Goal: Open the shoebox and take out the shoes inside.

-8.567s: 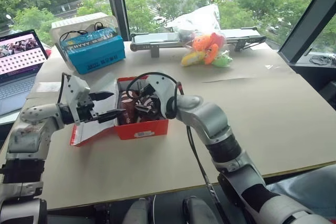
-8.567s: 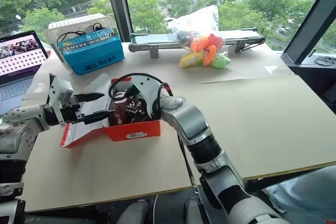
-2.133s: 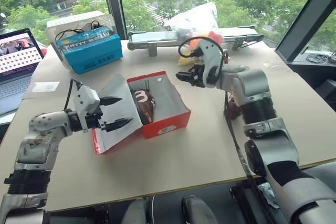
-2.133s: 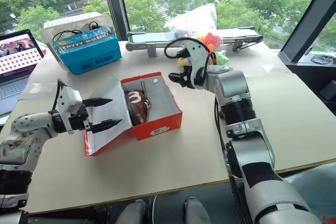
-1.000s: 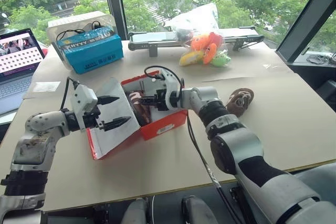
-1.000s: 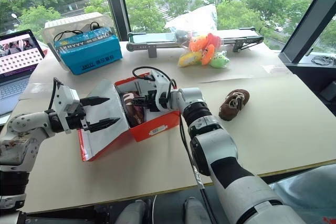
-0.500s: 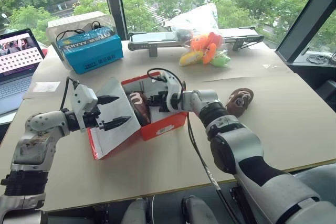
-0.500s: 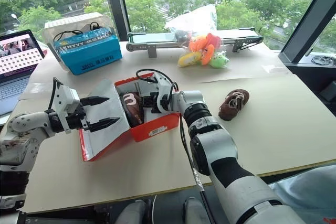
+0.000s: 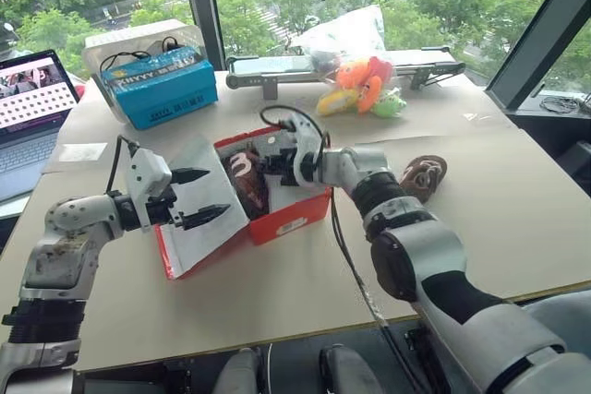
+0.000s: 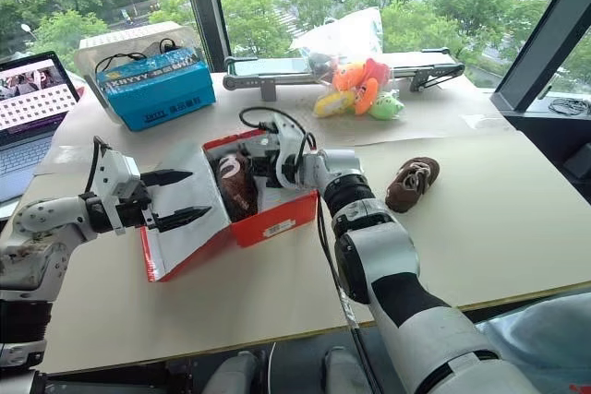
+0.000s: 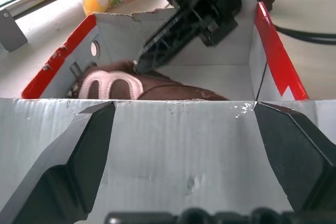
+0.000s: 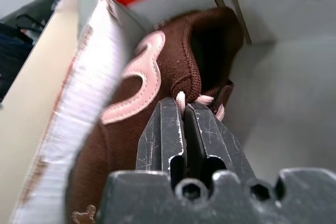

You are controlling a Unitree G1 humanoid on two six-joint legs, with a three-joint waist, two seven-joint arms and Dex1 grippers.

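We see the right gripper [image 12: 184,109] pinched tight on a lace of the shoe [image 10: 235,184] inside the open shoebox [image 10: 273,213]; the other shoe [image 10: 411,182] lies right. Left gripper [image 9: 192,197] gapes at the lid. Light, soft shoe; lace may slip, collar safer.
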